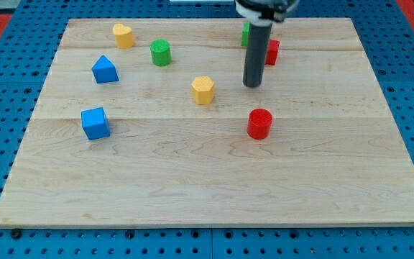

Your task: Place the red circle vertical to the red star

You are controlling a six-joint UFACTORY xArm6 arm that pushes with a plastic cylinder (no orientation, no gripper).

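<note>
A: Where is the red circle (259,123) being seen?

B: Right of centre, just toward the bottom edge from my tip (252,85); the red star (271,52) is being half hidden near the top edge.

A: Jaws?

B: None are fitted; only a rod.

No text, label, brand, number or sign can be read anywhere: the wooden tabletop (214,187) is plain, and the coloured blocks on it carry no markings at all.
</note>
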